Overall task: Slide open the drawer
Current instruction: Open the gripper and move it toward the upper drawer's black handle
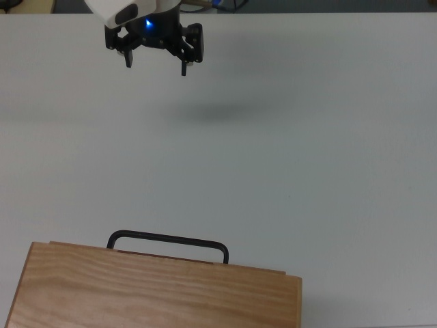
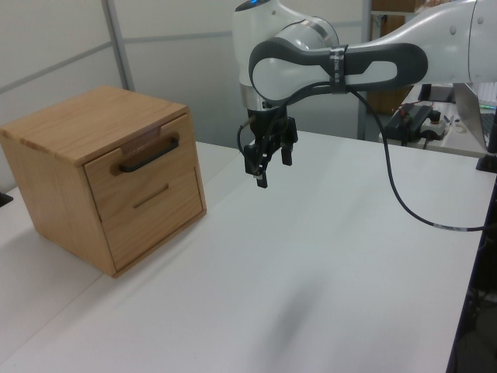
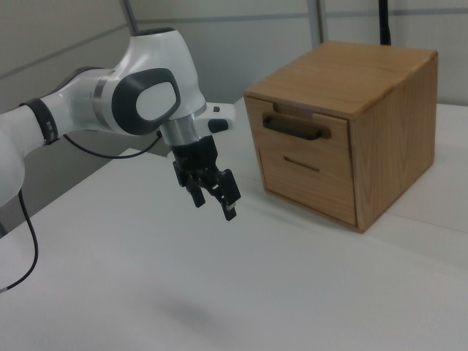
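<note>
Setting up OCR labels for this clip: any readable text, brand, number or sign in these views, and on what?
None readable in any view.
Cabinet, drawer and handle: bare wood and black metal, no markings.
Arm and gripper: no legible logo or label; only a blue light on the gripper's mount.
Table: blank.
Background clutter at the left view's right edge: too small to tell.

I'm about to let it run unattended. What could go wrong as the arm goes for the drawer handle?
1. The tool hangs open above the table, well clear of the black handle; a misaligned approach could hit the drawer front instead.
2. The handle bar is thin and sits close to the front, so the fingers may slip off.
3. The cabinet looks unfixed, so pulling may drag it.
</note>
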### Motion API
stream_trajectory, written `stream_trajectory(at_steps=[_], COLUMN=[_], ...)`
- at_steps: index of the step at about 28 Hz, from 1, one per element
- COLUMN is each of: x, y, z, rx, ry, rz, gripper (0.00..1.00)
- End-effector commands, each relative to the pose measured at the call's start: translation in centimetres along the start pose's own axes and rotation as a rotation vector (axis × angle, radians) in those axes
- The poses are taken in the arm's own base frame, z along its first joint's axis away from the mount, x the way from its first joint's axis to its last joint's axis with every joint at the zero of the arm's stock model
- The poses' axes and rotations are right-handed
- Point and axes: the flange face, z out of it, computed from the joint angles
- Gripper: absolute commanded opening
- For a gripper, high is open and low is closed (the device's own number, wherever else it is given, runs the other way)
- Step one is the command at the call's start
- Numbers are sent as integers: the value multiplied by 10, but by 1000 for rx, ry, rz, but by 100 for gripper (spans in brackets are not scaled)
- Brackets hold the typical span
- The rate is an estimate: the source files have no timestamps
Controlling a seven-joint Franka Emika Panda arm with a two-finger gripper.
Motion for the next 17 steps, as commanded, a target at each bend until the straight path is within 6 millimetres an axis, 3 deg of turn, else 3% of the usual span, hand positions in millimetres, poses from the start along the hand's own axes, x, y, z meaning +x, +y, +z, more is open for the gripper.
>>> stream_trajectory(at_steps=[1,17], x=[-4,-1], y=[-3,-13], z=[0,-4], rx=[28,56], ry=[-22,-19], rz=[38,689], gripper=[100,100])
